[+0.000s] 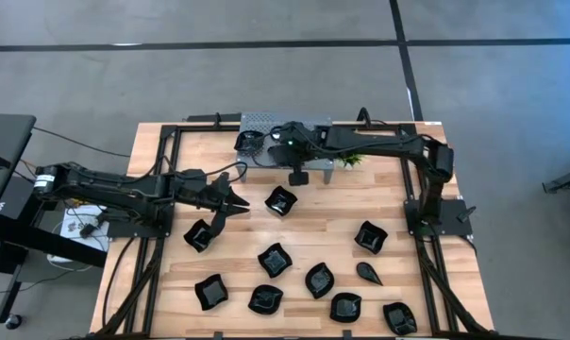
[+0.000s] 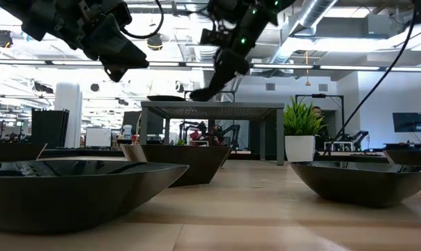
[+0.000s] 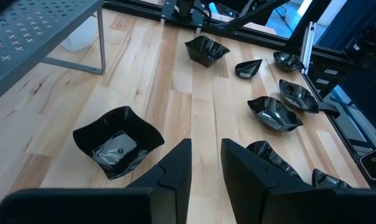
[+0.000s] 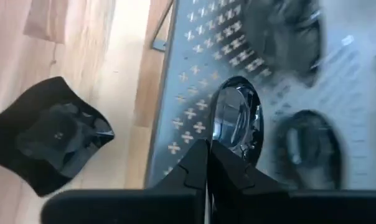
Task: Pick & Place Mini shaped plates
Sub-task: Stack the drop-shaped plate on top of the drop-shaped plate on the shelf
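Several glossy black mini plates lie scattered on the wooden table, among them a wavy-edged square and a teardrop. The grey perforated stand stands at the far edge with a few plates on top. My right gripper hovers at the stand's near edge, shut on a rounded plate. My left gripper is open and raised above the table, between the wavy square and another plate. My right gripper pinches the rounded plate by its rim between both fingers, slanting down from above. In the low view the plate hangs tilted at the fingertips just over the stand top; whether it touches the stand I cannot tell.
A small green plant stands on the table beside the stand's right end. Black frame rails run along the table's sides. Bare wood shows between the stand and the plates. The near half holds most of the plates.
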Robot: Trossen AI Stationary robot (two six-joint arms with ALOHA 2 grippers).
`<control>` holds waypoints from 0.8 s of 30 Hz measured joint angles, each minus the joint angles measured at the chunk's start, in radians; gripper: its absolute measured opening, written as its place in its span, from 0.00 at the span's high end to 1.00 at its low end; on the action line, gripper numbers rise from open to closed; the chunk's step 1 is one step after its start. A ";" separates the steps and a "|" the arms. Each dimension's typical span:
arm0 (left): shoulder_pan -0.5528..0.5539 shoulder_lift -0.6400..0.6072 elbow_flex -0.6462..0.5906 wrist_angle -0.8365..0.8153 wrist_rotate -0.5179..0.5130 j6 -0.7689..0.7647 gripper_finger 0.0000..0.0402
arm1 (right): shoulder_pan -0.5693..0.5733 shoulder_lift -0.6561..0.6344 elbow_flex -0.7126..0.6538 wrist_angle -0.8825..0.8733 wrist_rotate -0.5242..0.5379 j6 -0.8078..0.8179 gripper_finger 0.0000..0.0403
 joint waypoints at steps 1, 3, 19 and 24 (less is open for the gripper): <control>0.000 0.000 0.000 0.000 0.000 0.000 0.78 | 0.000 -0.012 0.000 0.001 0.026 -0.023 0.99; 0.000 0.000 0.000 0.000 0.000 0.000 0.78 | -0.002 -0.033 0.000 0.007 0.072 -0.090 0.98; 0.000 0.000 0.000 0.000 0.000 0.008 0.78 | -0.159 -0.052 -0.002 0.048 -0.057 -0.347 0.99; 0.000 0.000 0.000 0.000 0.000 0.008 0.78 | -0.162 -0.052 -0.002 0.049 -0.121 -0.351 0.99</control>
